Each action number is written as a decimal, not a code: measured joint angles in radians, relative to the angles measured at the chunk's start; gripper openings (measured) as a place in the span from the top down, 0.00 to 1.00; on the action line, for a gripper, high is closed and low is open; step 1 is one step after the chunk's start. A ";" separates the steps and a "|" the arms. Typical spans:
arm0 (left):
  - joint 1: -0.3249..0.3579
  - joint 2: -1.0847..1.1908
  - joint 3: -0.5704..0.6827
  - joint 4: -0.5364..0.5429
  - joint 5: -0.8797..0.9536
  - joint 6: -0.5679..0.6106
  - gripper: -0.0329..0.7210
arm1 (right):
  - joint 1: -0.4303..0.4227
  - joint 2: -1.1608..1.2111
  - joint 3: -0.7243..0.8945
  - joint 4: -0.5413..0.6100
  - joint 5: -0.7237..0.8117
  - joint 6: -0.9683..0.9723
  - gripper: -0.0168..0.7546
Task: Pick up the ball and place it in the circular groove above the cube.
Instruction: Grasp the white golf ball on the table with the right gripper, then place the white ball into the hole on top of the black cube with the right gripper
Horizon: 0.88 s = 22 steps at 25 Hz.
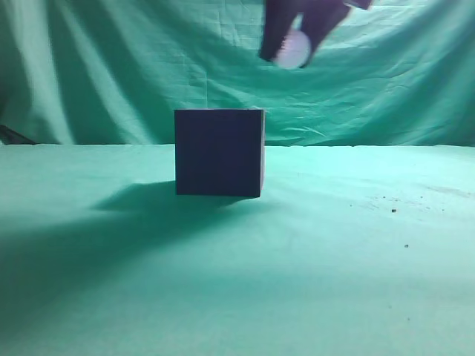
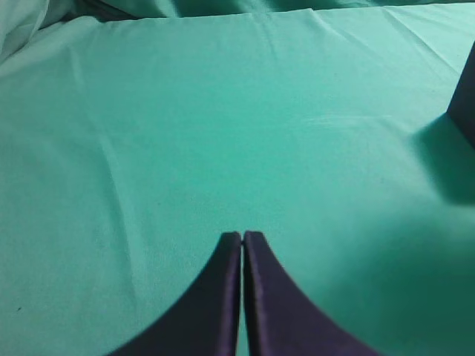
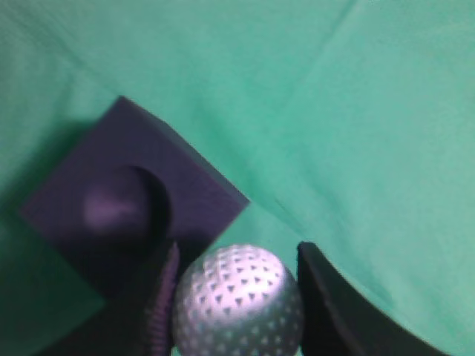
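The dark cube stands on the green cloth near the middle. In the right wrist view its top shows a round groove, empty. My right gripper is high in the air, above and to the right of the cube, shut on the white dimpled ball. The right wrist view shows the ball held between the two dark fingers, off the cube's near corner. My left gripper is shut and empty over bare cloth; a cube edge shows at its far right.
Green cloth covers the table and hangs as a backdrop. A few dark specks lie on the cloth at the right. The cube casts a shadow to its left.
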 joint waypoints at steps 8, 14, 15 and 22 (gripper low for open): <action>0.000 0.000 0.000 0.000 0.000 0.000 0.96 | 0.135 0.064 -0.005 0.010 -0.071 -0.022 0.58; 0.000 0.000 0.000 0.000 0.000 0.000 0.96 | 0.137 0.109 -0.007 0.010 -0.093 -0.027 0.58; 0.000 0.000 0.000 0.000 0.000 0.000 0.96 | 0.137 0.109 -0.007 0.010 -0.098 -0.027 0.58; 0.000 0.000 0.000 0.000 0.000 0.000 0.96 | 0.137 0.112 -0.038 0.010 -0.098 -0.037 0.30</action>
